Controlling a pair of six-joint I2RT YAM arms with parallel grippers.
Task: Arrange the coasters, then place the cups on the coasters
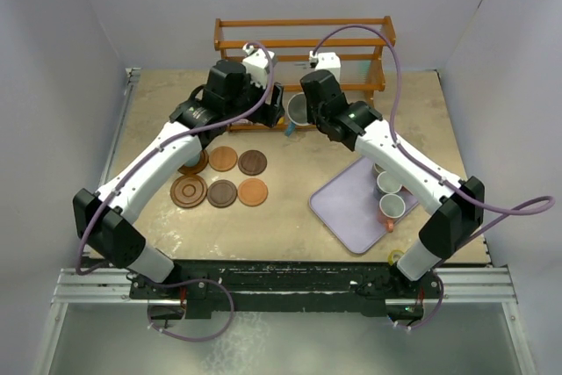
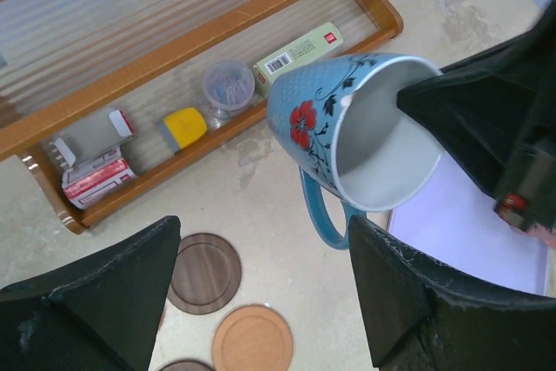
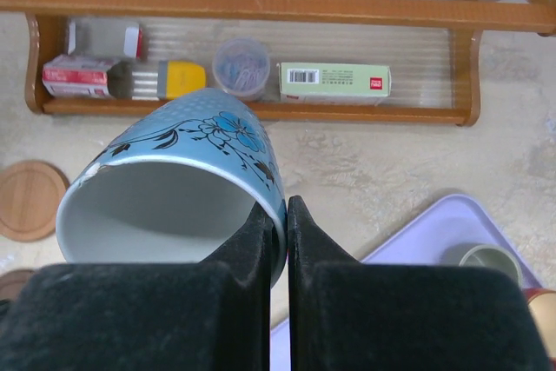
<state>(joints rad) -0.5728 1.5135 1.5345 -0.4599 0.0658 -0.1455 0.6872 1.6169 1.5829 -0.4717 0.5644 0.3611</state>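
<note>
Plain pale walls (image 1: 53, 24) close the table (image 1: 290, 217) in on three sides, lit softly and evenly with only faint shadows. The tabletop is mottled beige, worn in patches. Against the back wall stands a wooden rack (image 1: 290, 43) with slatted rails; its bottom shelf holds a red-and-white box (image 3: 74, 74), a yellow block (image 3: 185, 77), a clear jar (image 3: 241, 67) of clips and a green carton (image 3: 334, 82). A metal rail (image 1: 88, 285) runs along the near edge, above a grey floor (image 1: 290, 349).
</note>
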